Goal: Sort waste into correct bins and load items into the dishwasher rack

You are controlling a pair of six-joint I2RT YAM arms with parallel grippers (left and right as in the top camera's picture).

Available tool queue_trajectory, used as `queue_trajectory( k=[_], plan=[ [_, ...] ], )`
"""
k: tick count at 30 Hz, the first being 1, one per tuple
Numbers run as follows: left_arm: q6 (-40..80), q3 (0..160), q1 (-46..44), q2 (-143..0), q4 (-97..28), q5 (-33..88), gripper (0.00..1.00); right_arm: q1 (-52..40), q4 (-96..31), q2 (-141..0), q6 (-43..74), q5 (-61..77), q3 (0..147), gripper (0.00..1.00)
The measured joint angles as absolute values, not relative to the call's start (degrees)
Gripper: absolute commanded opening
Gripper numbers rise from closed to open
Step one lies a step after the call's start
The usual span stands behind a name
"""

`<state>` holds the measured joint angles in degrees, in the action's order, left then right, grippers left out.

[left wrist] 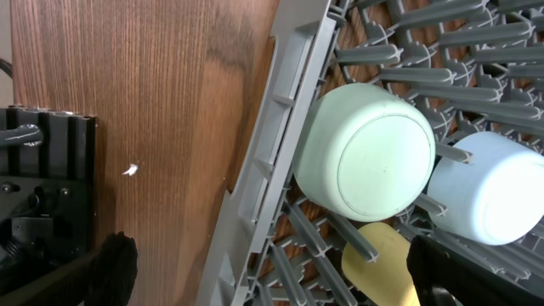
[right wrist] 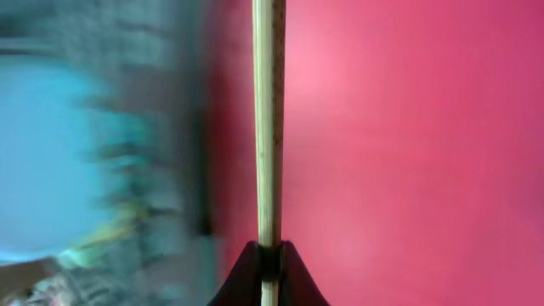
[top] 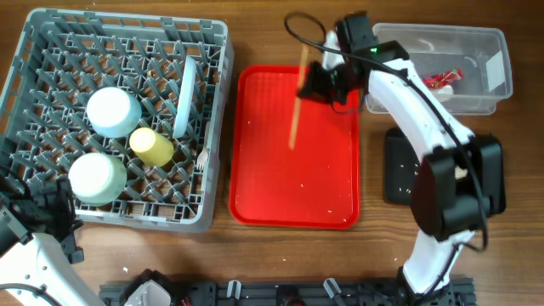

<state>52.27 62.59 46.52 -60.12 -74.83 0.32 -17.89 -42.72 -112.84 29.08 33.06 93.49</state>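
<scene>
My right gripper (top: pixel 308 85) hangs over the far end of the red tray (top: pixel 323 170), shut on the thin wooden chopsticks (top: pixel 295 119). The right wrist view shows the chopsticks (right wrist: pixel 269 119) pinched between the closed jaws of that gripper (right wrist: pixel 269 268). The grey dishwasher rack (top: pixel 219 127) holds a pale green bowl (top: pixel 96 177), a white bowl (top: pixel 113 111), a yellow cup (top: pixel 151 145) and an upright plate (top: pixel 184 95). My left gripper (top: pixel 47 206) sits open at the rack's near left corner. Its wrist view shows the green bowl (left wrist: pixel 365 153), white bowl (left wrist: pixel 489 191) and cup (left wrist: pixel 378 263) past the open gripper (left wrist: pixel 272 280).
A clear tub (top: pixel 493 42) at the back right holds a red-and-white wrapper (top: pixel 442 80). A black tray (top: pixel 398 166) lies in front of it, beside my right arm. Small white crumbs dot the red tray. The rack rim (left wrist: pixel 272 153) runs across the left wrist view.
</scene>
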Motion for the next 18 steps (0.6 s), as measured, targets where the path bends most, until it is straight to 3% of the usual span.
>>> queue_trajectory(
  k=[5, 9, 16, 17, 18],
  plan=[
    [52.3, 62.6, 46.5, -60.1, -74.8, 0.3, 1.0, -29.0, -28.2, -111.5, 41.7, 35.9, 94.1, 0.04],
    [52.3, 62.6, 46.5, -60.1, -74.8, 0.3, 1.0, -41.3, -23.6, -113.1, 53.0, 31.2, 94.1, 0.04],
    [52.3, 62.6, 46.5, -60.1, -74.8, 0.3, 1.0, -45.3, -21.8, -118.1, 62.2, 25.1, 94.0, 0.05],
    [52.3, 62.6, 46.5, -60.1, -74.8, 0.3, 1.0, -45.2, -21.8, -118.2, 62.8, 24.3, 94.0, 0.1],
    [52.3, 62.6, 46.5, -60.1, -74.8, 0.3, 1.0, -45.2, -21.6, -118.2, 63.0, 23.5, 94.0, 0.23]
  ],
)
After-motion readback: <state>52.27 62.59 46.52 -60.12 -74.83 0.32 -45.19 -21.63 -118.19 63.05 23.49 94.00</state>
